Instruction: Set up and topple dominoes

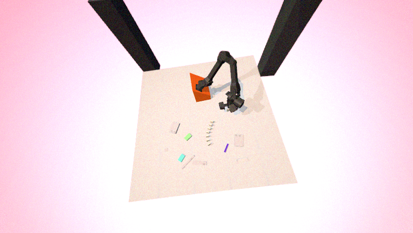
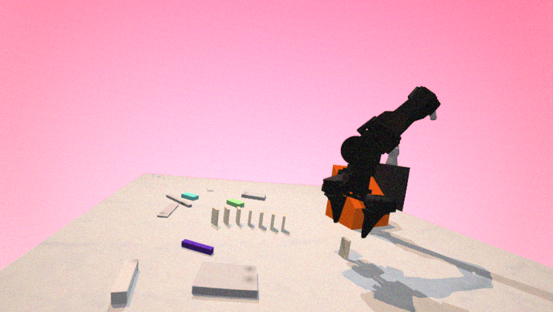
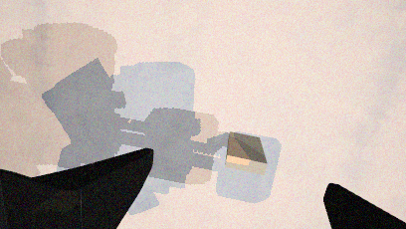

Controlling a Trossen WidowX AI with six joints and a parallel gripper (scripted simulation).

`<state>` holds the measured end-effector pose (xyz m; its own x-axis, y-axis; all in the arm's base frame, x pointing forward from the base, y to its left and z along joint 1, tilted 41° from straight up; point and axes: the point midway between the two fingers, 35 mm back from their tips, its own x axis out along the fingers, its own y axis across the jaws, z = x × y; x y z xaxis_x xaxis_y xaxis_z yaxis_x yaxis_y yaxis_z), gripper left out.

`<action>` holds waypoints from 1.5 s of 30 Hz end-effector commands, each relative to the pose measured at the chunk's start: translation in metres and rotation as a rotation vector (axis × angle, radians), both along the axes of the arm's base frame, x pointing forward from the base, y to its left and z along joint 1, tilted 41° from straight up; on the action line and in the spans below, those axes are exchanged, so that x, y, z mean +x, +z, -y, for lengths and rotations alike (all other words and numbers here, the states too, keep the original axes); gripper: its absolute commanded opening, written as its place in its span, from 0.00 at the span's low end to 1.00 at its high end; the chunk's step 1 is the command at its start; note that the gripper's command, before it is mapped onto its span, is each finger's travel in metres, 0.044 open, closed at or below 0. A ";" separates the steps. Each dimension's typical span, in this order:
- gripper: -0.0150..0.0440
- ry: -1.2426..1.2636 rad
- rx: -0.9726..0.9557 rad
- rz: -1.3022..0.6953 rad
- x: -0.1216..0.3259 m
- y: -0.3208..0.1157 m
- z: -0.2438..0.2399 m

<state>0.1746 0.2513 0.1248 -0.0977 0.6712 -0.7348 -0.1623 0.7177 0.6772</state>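
Several pale dominoes stand in a slightly curved row; one is the middle domino [image 1: 207, 132], another the left end domino [image 2: 215, 217] in the exterior view. A separate pale domino [image 1: 228, 110] [image 2: 344, 247] [image 3: 246, 147] stands upright apart from the row, towards the arm. My gripper [image 1: 227, 107] [image 2: 350, 228] [image 3: 239, 169] is open and empty, pointing down above this separate domino. In the wrist view the domino shows between the two fingers, slightly beyond the tips. It casts a shadow with the arm around it. No other loose domino can be made out.
An orange box [image 1: 203, 96] [image 2: 356, 217] stands by the arm's base. A purple bar [image 1: 225, 148] [image 2: 197, 247] and a pale slab [image 1: 239, 140] [image 2: 225, 275] lie on one side of the row. A green block [image 1: 188, 137] [image 2: 234, 202] and a teal block [image 1: 181, 157] [image 2: 190, 196] lie on the other.
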 end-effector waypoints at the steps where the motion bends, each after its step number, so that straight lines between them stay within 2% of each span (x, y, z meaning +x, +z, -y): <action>1: 1.00 0.000 -0.018 -0.027 -0.010 -0.031 -0.018; 19: 1.00 0.000 -0.017 -0.028 -0.013 -0.043 -0.028; 32: 0.44 0.000 -0.017 -0.028 -0.013 -0.043 -0.028; 42: 0.44 0.001 -0.018 -0.027 -0.011 -0.041 -0.027; 45: 0.44 0.004 -0.028 -0.023 0.001 -0.014 -0.003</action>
